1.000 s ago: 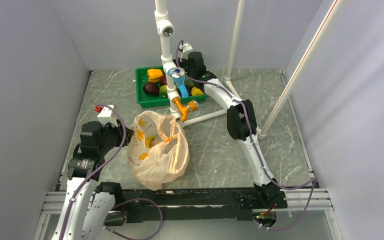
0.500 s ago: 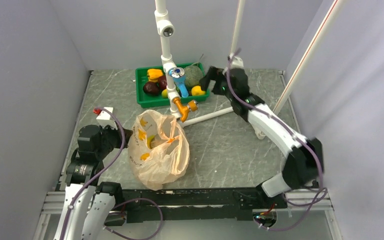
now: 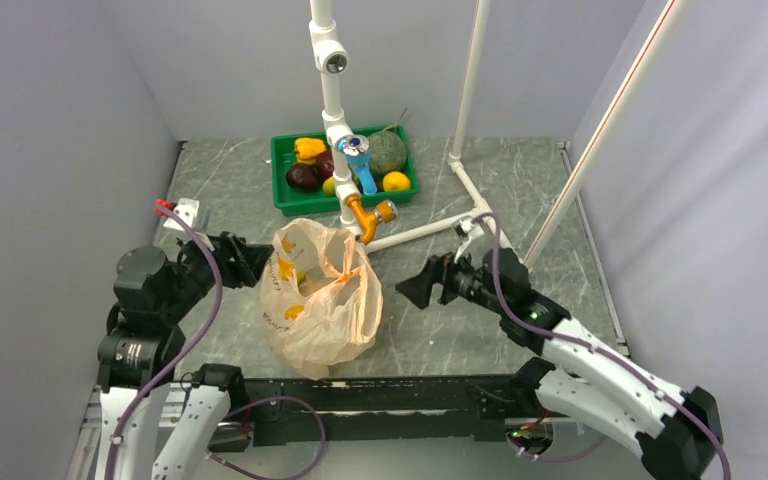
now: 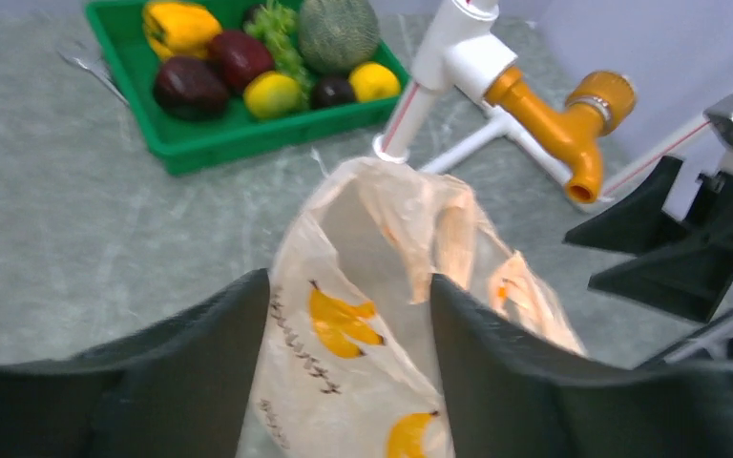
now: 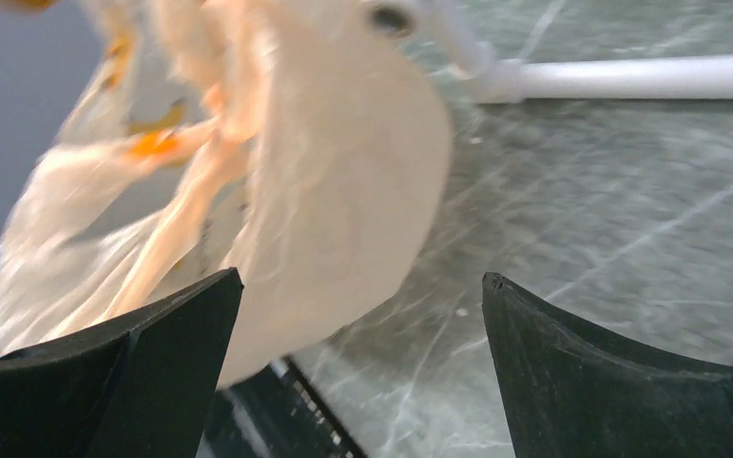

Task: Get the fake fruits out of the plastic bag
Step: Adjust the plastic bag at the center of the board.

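From above, the plastic bag [image 3: 320, 295] slumps on the tabletop [image 3: 400, 335], fake fruits [image 3: 303, 177] in the far tray [image 3: 282, 205]. Left wrist: left hand [image 4: 348, 281] released, straddling the bag's rim. Right wrist: right hand [image 5: 361, 279] spread empty; closing might drag film only.

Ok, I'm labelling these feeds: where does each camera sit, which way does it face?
Top external: high behind the bases, looking down at the table; left arm and right arm show.
Left wrist: on the left arm, facing over the plastic bag toward the green tray; left gripper at the bottom.
Right wrist: on the right arm, low, facing the bag's side; right gripper at the bottom.
Shared: all show the bag; top and left wrist share the tray.
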